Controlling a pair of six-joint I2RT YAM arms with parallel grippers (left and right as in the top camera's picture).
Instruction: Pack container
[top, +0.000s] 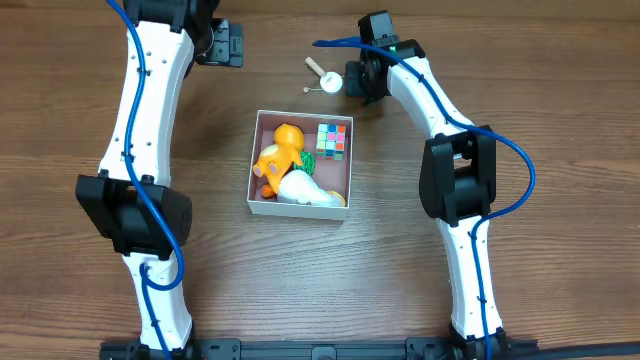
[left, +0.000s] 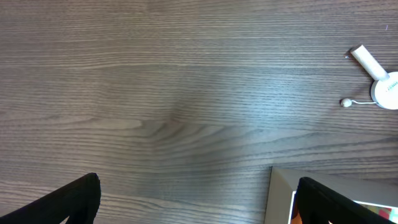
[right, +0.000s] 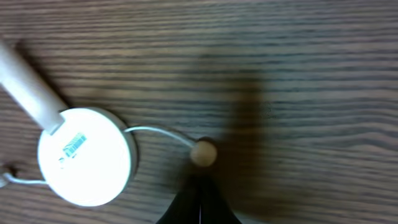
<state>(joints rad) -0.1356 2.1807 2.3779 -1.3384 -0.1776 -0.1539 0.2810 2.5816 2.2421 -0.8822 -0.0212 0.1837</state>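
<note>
The container (top: 296, 210), a white-walled square box, sits mid-table. It holds an orange toy (top: 280, 150), a colour cube (top: 332, 140) and a white toy (top: 305, 188). A white disc toy (top: 330, 83) with a stick handle and beads on strings lies on the table behind the box. My right gripper (top: 356, 82) is just right of the disc, shut with nothing between its fingers. In the right wrist view its tips (right: 199, 196) sit right in front of one bead (right: 203, 154), beside the disc (right: 87, 155). My left gripper (top: 222, 45) hovers open at the far left, jaws (left: 199, 186) wide over bare wood.
The container's corner (left: 280, 196) shows in the left wrist view beside the right finger (left: 336, 202), with the disc toy (left: 385, 90) at the far right. Both arms' bases stand at the near edge of the wood table (top: 400, 280).
</note>
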